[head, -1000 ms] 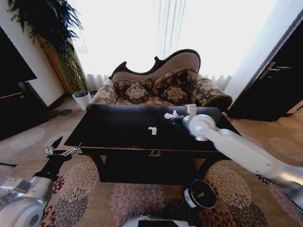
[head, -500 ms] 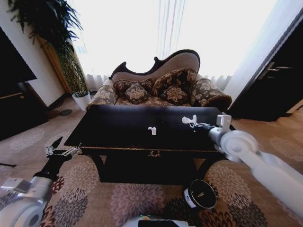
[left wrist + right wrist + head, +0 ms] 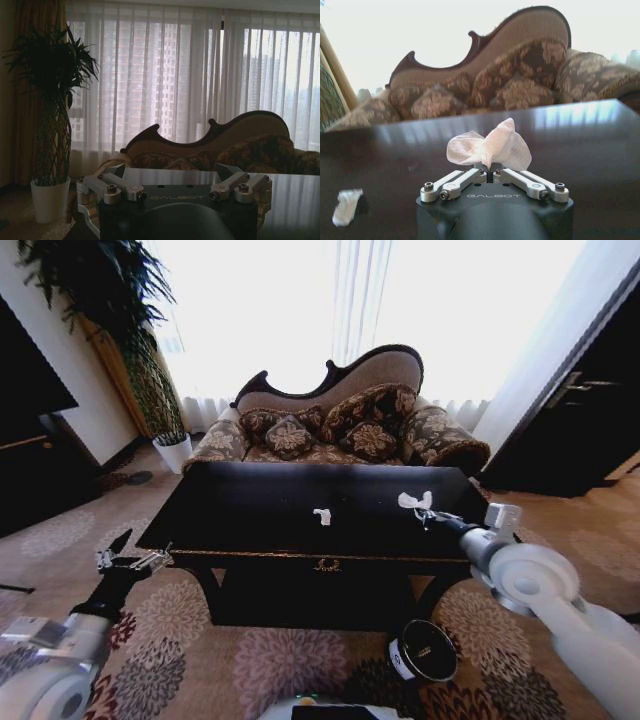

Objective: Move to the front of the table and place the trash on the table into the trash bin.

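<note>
The glossy black table (image 3: 250,510) stands right in front of me. My right gripper (image 3: 426,513) hovers over the table's right end, shut on a crumpled white tissue (image 3: 413,501). The right wrist view has the tissue (image 3: 490,147) pinched between the closed fingers (image 3: 462,181) above the tabletop (image 3: 600,150). A smaller white paper scrap (image 3: 322,515) lies near the middle of the table, also seen as the scrap (image 3: 347,206) off to one side. The dark trash bin (image 3: 422,650) stands on the carpet below the table's front right. My left gripper (image 3: 130,560) waits open, left of the table, as the left wrist view of it (image 3: 175,186) confirms.
A patterned sofa (image 3: 340,425) with cushions stands close behind the table. A tall potted plant (image 3: 150,370) is at the back left, a dark cabinet (image 3: 30,440) at the left and a dark door (image 3: 590,410) at the right. Floral carpet surrounds the table.
My right arm has pulled back from the middle of the table toward its right end, carrying the tissue with it. The left arm and the paper scrap have not moved.
</note>
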Motion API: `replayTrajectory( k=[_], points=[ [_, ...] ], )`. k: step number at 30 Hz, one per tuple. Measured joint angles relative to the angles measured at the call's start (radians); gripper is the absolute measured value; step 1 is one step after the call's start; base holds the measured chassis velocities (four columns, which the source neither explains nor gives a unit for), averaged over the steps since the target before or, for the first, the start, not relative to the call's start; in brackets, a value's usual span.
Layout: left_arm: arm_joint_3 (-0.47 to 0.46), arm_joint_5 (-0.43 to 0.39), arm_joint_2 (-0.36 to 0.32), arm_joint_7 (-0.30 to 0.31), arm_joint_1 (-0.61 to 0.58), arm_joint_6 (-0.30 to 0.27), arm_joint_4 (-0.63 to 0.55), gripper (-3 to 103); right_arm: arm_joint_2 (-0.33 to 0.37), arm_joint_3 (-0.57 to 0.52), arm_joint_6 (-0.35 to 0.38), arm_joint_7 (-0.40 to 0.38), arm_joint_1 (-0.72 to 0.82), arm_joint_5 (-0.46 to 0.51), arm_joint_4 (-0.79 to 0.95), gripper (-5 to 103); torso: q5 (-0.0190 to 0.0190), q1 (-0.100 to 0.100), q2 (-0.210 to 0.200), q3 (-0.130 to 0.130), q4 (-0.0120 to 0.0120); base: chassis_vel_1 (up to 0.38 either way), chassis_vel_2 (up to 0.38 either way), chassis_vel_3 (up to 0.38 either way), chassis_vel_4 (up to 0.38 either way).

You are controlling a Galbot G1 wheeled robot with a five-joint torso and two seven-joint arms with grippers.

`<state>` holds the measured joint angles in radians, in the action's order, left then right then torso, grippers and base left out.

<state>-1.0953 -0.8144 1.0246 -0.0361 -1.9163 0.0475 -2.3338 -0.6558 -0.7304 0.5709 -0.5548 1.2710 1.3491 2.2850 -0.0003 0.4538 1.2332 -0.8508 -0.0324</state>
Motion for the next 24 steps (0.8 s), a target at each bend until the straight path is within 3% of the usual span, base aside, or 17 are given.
replayTrajectory(
  k=[7,13,24],
  points=[
    [0.0,0.0,0.0,0.0,0.0,0.0,0.0,100,-0.06,-0.113,-0.054,0.115,0.112,-0.105,0.01,1,0.0001,0.0,0.0,0.0,0.0,0.0,0.0,0.0,0.0],
    [0.0,0.0,0.0,0.0,0.0,0.0,0.0,100,-0.136,-0.184,-0.166,0.248,0.23,-0.248,0.01,1,0.0,0.0,0.0,0.0,-0.0002,0.0,0.0,0.0,0.0],
    [0.0,0.0,0.0,0.0,0.0,0.0,0.0,100,-0.262,-0.217,-0.482,0.461,0.37,-0.452,-0.032,1,0.0,0.0,0.0,0.0,-0.0001,0.0,0.0,0.0,0.0]
  ],
)
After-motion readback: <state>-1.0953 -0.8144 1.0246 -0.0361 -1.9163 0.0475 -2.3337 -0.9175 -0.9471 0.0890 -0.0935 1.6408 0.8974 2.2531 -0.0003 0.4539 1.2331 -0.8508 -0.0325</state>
